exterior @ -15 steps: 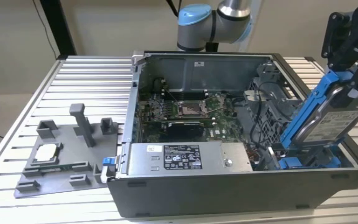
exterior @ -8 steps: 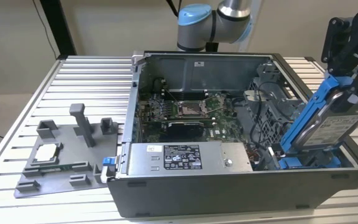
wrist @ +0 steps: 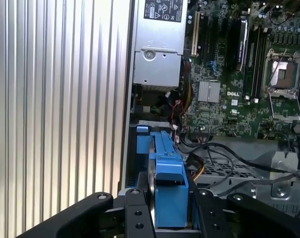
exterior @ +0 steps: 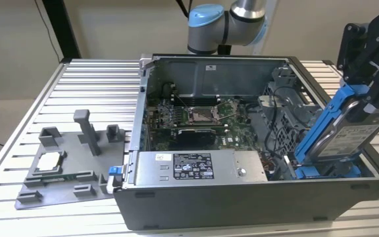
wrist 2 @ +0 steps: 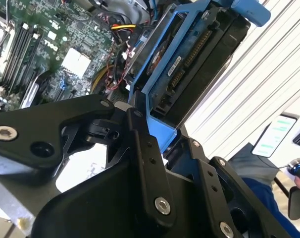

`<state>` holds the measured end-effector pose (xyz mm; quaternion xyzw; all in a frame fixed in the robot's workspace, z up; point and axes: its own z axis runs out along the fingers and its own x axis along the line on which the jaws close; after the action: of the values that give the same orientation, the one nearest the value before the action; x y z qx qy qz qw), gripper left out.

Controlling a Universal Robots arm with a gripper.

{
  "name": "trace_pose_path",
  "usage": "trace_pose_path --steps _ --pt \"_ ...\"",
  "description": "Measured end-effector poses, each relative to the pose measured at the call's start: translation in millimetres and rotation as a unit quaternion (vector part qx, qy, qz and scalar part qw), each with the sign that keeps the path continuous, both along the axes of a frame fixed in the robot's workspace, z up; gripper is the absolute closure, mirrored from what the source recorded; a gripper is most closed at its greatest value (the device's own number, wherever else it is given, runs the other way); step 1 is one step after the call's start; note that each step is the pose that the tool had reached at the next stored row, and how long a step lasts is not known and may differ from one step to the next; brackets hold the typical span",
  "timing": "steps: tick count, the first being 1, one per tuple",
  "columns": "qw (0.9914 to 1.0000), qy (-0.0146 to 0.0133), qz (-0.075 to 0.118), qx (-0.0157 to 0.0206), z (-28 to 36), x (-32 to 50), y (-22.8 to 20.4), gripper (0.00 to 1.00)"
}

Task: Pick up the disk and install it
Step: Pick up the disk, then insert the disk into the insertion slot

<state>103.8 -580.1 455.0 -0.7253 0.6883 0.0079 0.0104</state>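
The disk [exterior: 349, 134], silver-grey metal in a blue plastic frame, stands steeply tilted at the exterior view's right. Its lower end sits in the drive bay at the near right corner of the open computer case [exterior: 242, 197]. My black gripper [exterior: 368, 104] is shut on the disk's upper end. In the first wrist view the blue frame [wrist: 170, 186] runs between my two fingers [wrist: 134, 214], edge on, pointing down into the bay. In the second wrist view the disk [wrist 2: 175, 63] shows its connector side, clamped between my fingers [wrist 2: 140, 144].
Inside the case are the green motherboard [exterior: 203, 118], a silver power supply box [exterior: 196, 165] and loose cables [wrist: 224, 153]. A grey fixture [exterior: 77, 182] holding a small square chip [exterior: 48, 160] lies on the ribbed aluminium table [exterior: 97, 84]. A person's sleeve [wrist 2: 261, 198] and a phone [wrist 2: 277, 134] are beyond the table.
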Motion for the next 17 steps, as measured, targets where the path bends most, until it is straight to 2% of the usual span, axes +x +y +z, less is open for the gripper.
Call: trace_pose_path --steps 7,17 --pt "0.99998 0.0024 -0.006 0.0001 -4.8 -0.9 0.0 1.0" --pt "0.99993 0.0025 -0.011 0.0018 -7.6 -1.6 0.5 1.0"
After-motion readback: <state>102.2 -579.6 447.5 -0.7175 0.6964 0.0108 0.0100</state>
